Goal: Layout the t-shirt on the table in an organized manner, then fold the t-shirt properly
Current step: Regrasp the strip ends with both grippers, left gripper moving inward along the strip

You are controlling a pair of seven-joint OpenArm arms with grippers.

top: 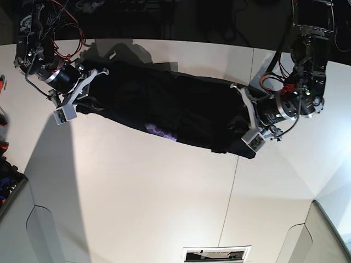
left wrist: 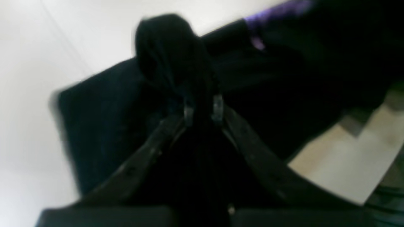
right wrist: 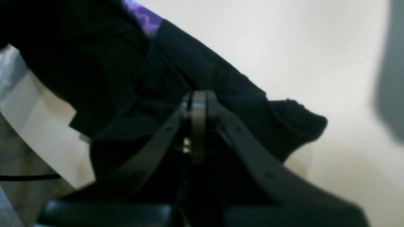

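Note:
The black t-shirt hangs stretched in a long band between my two grippers, above the white table. A bit of purple print shows at its lower edge. My right gripper is at the left of the base view, shut on one end of the cloth. In the right wrist view, the right gripper pinches the t-shirt. My left gripper, at the base view's right, is shut on the other end. The left wrist view shows the left gripper with a bunched lump of the t-shirt past its tips.
Thin dark seams cross the table. A white printed label lies at the near edge. Coloured items and a dark bin sit at the left edge. Cables and dark equipment line the far side.

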